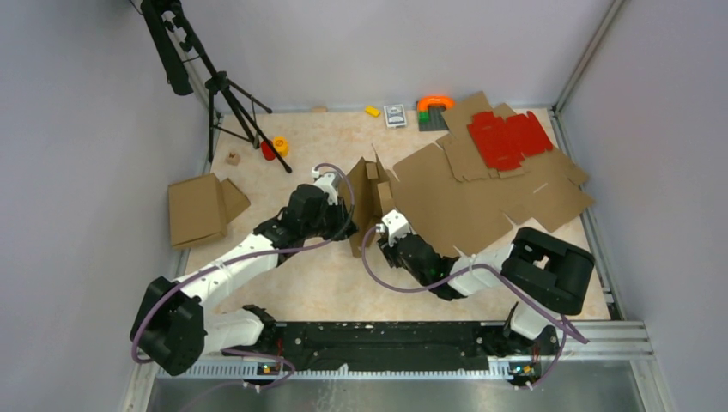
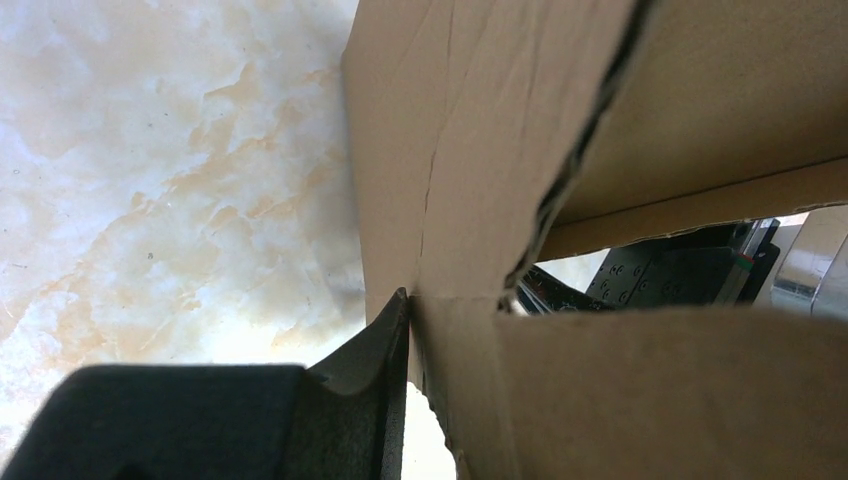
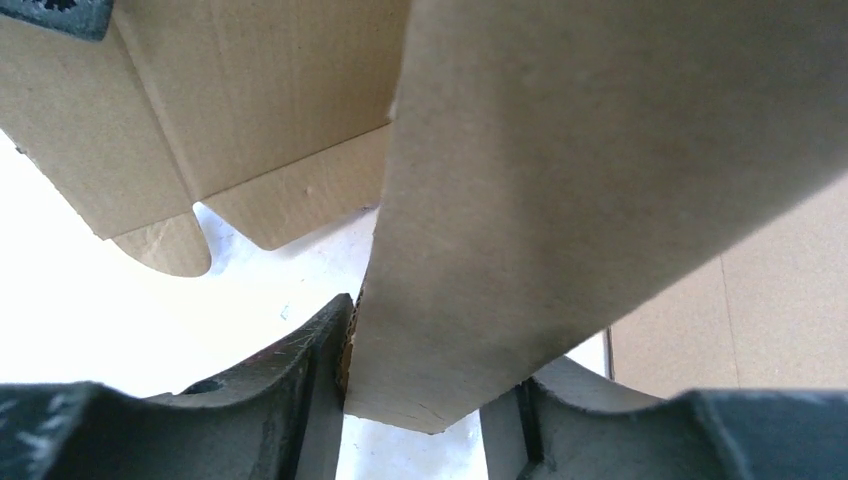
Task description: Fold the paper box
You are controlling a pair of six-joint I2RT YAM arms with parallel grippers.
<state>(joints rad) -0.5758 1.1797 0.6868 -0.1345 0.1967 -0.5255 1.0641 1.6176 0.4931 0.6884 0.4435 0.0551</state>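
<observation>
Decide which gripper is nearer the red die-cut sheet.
Right. The right gripper is below-left of the red sheet, at a flap of the paper box; the left gripper is farther left.

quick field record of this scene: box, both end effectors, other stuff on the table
box: plain brown cardboard die-cut paper box, several panels raised, partly folded
left end effector: shut on an upright panel
right end effector: straddles a flap, grip unclear
nearby: bright red die-cut sheet on more brown cardboard, far right; folded brown carton, left
</observation>
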